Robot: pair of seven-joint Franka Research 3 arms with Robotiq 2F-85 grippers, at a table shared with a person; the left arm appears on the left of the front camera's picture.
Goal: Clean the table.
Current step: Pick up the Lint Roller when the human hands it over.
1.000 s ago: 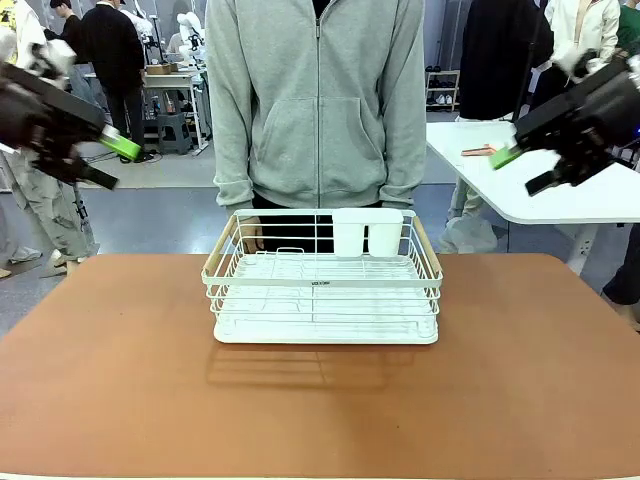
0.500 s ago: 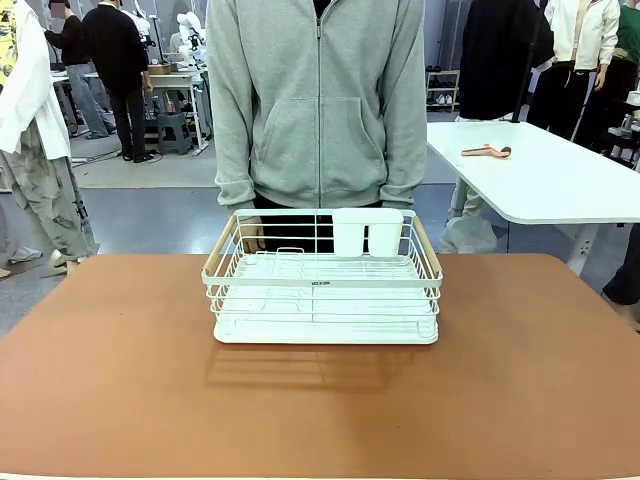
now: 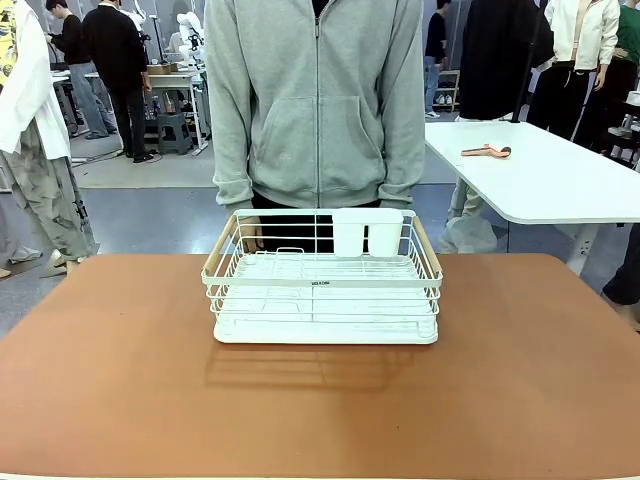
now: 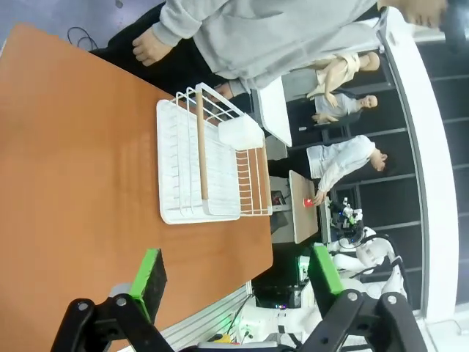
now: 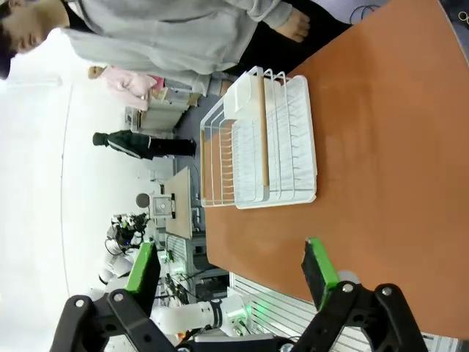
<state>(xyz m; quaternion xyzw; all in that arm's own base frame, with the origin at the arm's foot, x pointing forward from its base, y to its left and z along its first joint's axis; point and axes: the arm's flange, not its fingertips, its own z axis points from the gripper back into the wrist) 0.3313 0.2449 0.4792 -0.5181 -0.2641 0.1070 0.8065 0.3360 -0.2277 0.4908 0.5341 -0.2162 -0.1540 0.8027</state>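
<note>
Found the table across the lower half of the front view, reddish-brown and bare but for a white wire dish rack at centre frame, toward the far edge. Noted a person in a grey hoodie just behind the rack, at top centre. Saw the left gripper at the bottom of the left wrist view, with jaws spread wide and nothing between the green pads, high above the tabletop. Saw the right gripper at the bottom of the right wrist view, equally wide apart and empty. Judged the rack the one thing to clear. Best taken two-handed: one gripper to each wood-trimmed short side, closed together, lifted level, well clear of the person's hand.
</note>
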